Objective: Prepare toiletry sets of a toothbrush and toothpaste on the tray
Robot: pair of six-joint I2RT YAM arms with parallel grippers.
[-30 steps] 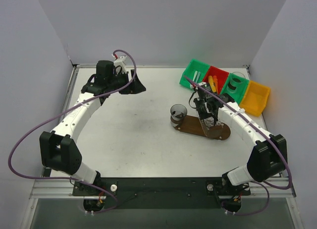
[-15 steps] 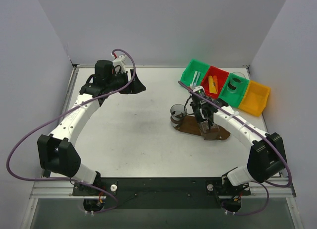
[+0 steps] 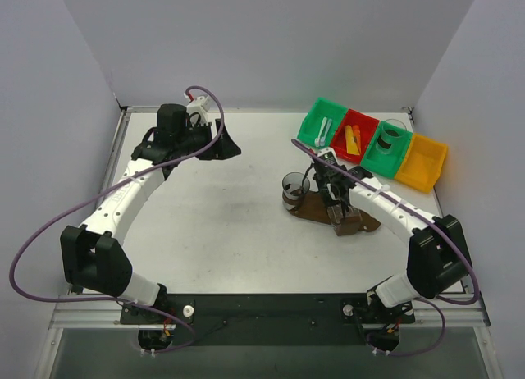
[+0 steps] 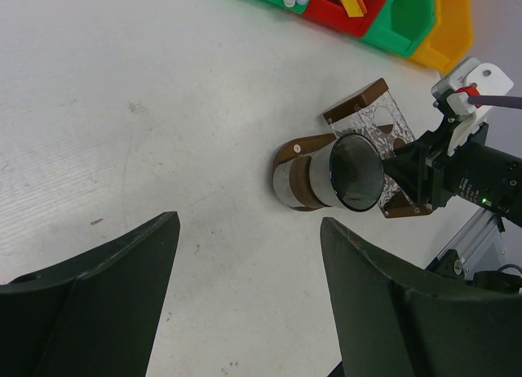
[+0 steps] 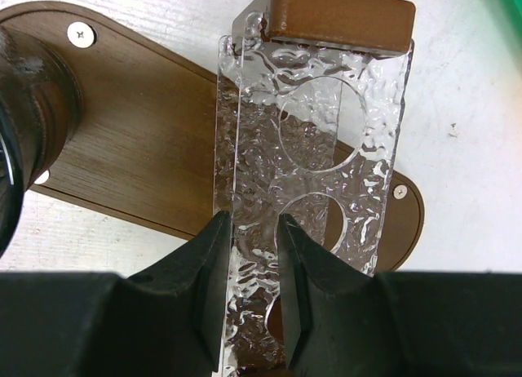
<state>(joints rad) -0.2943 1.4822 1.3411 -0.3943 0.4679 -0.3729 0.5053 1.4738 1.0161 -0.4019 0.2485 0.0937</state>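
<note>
The right gripper [image 5: 249, 226] is clamped on the edge of a clear holder [image 5: 318, 132], a ripple-textured plastic panel with a brown wooden cap and at least two round holes. It holds the panel over the tray [image 5: 139, 140], the single dark wooden oval on the right of the white table [image 3: 230, 223]. Whether the holder touches the wood cannot be told. The right arm stretches forward and bends inward, wrist pointing down at the tray. One dark cup [image 3: 295, 185] stands on the tray's left end, just beside the gripper.

The left arm reaches to the far left of the table, well apart from the tray. The left gripper [image 4: 249, 230] stands wide open with nothing between its fingers and faces the tray from a distance.

Four bins sit in a row at the far right: a green bin [image 3: 328, 115], a red bin [image 3: 363, 123], a second green bin [image 3: 379, 156] and a yellow bin [image 3: 426, 164]. White toothbrushes [image 3: 324, 131] lie in the first, and the toothpaste [image 3: 353, 139], orange and yellow tubes too small to count, in the red one. One clear cup [image 3: 394, 131] stands in the second green bin.
</note>
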